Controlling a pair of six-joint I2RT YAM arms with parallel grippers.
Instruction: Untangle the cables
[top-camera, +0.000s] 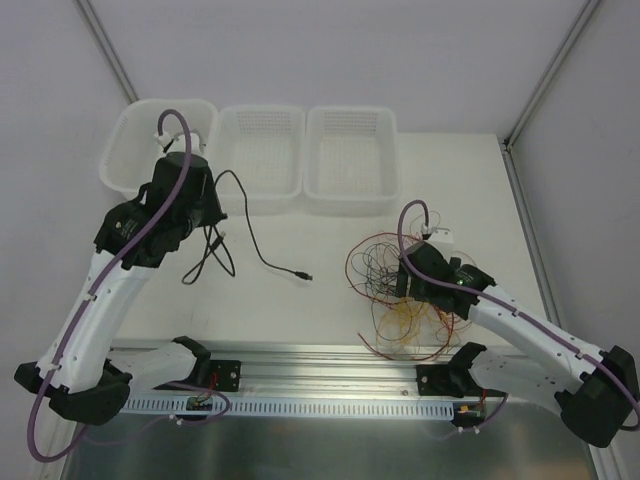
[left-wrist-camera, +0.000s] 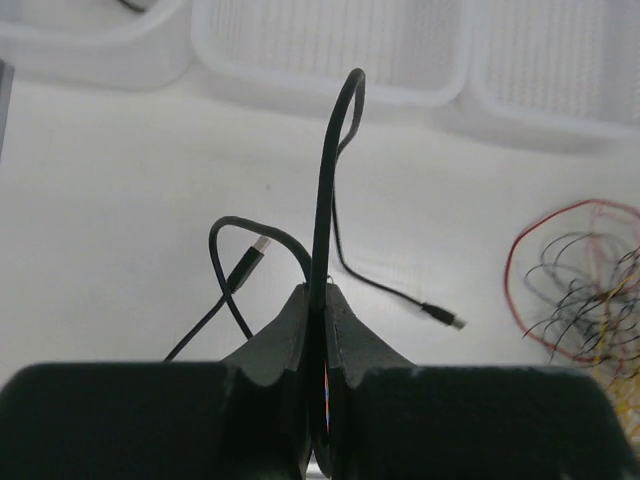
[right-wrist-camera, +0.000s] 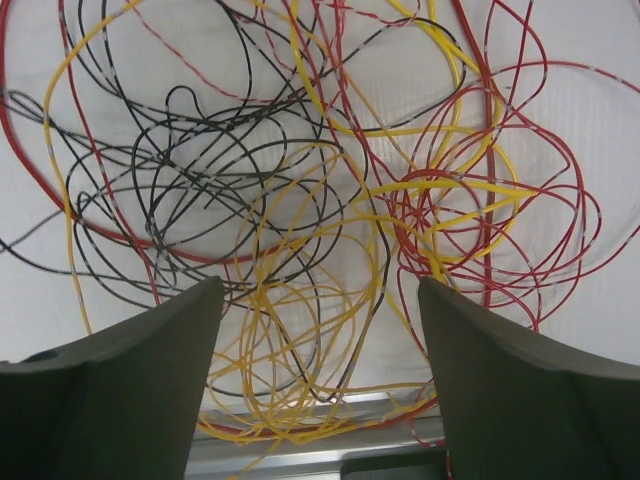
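The cables (top-camera: 390, 290) lie as a loose tangle of thin red, yellow and black wires on the white table, right of centre. My right gripper (right-wrist-camera: 320, 290) hovers just above it, open, with yellow loops (right-wrist-camera: 290, 340) between the fingers, black wires (right-wrist-camera: 200, 170) to the left and red wires (right-wrist-camera: 480, 230) to the right; nothing is gripped. My left gripper (left-wrist-camera: 318, 290) is shut on a thicker black USB cable (left-wrist-camera: 325, 180) that arches up from the jaws. Its plug end (left-wrist-camera: 445, 318) hangs above the table, apart from the tangle (left-wrist-camera: 580, 280).
Three white mesh baskets (top-camera: 160, 145) (top-camera: 262, 155) (top-camera: 350, 160) stand in a row at the back. An aluminium rail (top-camera: 330, 360) runs along the near edge, and some yellow and red loops hang over it (right-wrist-camera: 320, 440).
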